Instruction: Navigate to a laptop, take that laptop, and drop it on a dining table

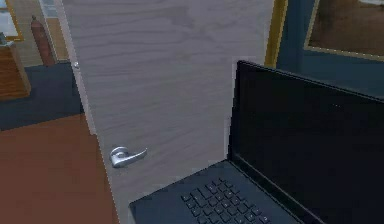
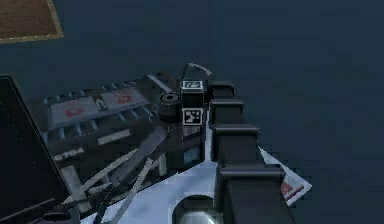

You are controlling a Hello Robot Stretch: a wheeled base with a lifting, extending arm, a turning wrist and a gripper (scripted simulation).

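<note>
Plainly faced the laptop (image 1: 300,130) at the forward view's right: lid up, dark screen toward the camera, keyboard (image 1: 222,205) running off the bottom edge. Caught its dark lid again at the arm side view's lower left. Could not make out what it stood on. Noted a pale door (image 1: 165,80) just behind it, lever handle (image 1: 127,155) close to the laptop's base.

Saw the arm (image 2: 235,150) reaching out over a pale surface (image 2: 150,205), two white marker squares (image 2: 192,113) at its far end and the gripper (image 2: 125,170) left of them, near the laptop's lid. Could not tell whether anything was in its grasp, nor how the fingers were set: a dark boxy thing (image 2: 90,115) with red and white patches lay right behind.

Judged the laptop stiff, flat and fairly heavy for two thin fingers, with a smooth casing likely to slip and a screen likely to crack under pressure. Reckoned the keyboard half the place to take hold, at a side edge or front corner, never the raised lid, since the hinge would let the weight swing. Expected a level, slow lift to suit it best.
</note>
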